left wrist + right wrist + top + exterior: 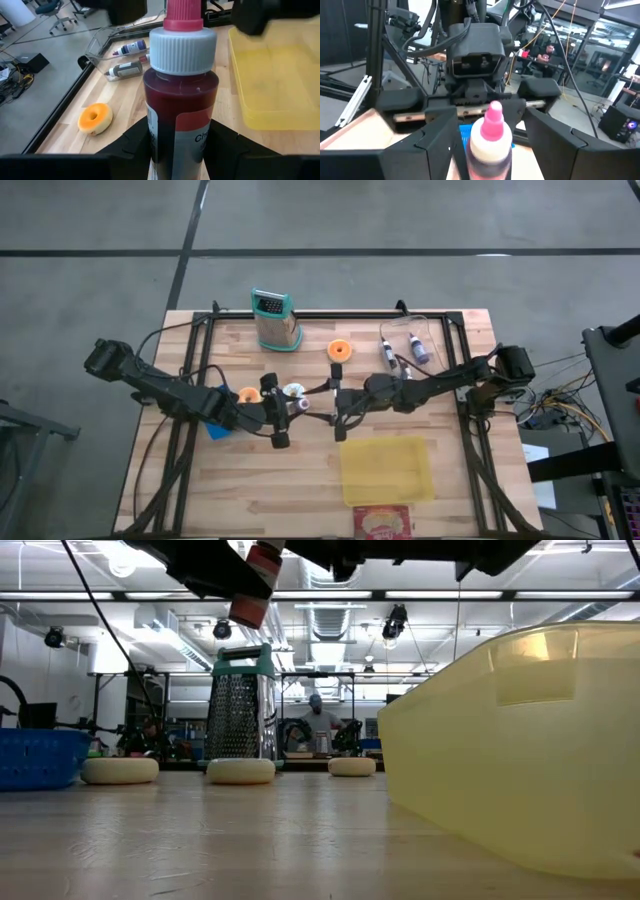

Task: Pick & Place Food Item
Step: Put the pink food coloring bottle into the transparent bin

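Left tool (175, 150) clenched sauce bottle (180, 95) low on body | right tool (480, 145) stood released around it | bottle judged rigid, slick, liquid-heavy; grip body, not cap (183, 47)

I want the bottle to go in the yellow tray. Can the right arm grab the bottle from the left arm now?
Probably yes. The left gripper holds the bottle up off the table, and the right gripper faces it with open jaws on either side of its cap, nothing between.

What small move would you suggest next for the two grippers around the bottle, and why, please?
Probably close the right gripper on the dark-red squeeze bottle with white cap and pink nozzle. The left gripper holds it upright above the wooden table, and the right one's open fingers flank its cap.
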Action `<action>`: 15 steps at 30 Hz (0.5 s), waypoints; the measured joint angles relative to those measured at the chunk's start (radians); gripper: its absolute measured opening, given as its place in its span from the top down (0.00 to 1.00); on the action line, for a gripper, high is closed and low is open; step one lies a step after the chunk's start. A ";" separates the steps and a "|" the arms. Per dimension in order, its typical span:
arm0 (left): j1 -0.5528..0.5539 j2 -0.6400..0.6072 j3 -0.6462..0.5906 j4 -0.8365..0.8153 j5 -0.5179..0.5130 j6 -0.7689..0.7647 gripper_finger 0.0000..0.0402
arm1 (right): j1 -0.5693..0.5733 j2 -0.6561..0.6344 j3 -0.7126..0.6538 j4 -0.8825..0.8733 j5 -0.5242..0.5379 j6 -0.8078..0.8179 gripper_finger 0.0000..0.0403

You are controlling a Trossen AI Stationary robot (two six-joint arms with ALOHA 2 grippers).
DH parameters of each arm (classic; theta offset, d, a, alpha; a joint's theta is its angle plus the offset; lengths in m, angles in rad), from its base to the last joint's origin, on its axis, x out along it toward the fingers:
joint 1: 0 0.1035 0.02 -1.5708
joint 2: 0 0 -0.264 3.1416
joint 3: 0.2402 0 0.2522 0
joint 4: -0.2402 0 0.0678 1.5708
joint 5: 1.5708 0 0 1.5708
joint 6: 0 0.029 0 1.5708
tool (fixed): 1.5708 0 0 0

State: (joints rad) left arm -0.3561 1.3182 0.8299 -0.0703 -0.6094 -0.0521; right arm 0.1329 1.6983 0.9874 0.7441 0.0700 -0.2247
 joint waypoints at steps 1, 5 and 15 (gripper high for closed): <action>0.000 0.000 0.000 0.001 0.000 0.000 0.64 | 0.000 0.009 0.010 -0.001 0.000 -0.013 0.43; 0.000 0.000 0.000 -0.001 0.000 0.000 0.64 | 0.000 0.039 0.047 -0.007 0.000 -0.041 0.43; 0.000 0.000 0.000 -0.005 0.000 0.000 0.64 | 0.000 0.038 0.074 -0.089 0.004 -0.038 0.43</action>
State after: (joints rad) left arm -0.3561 1.3178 0.8303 -0.0753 -0.6095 -0.0521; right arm 0.1329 1.7363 1.0613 0.6549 0.0741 -0.2623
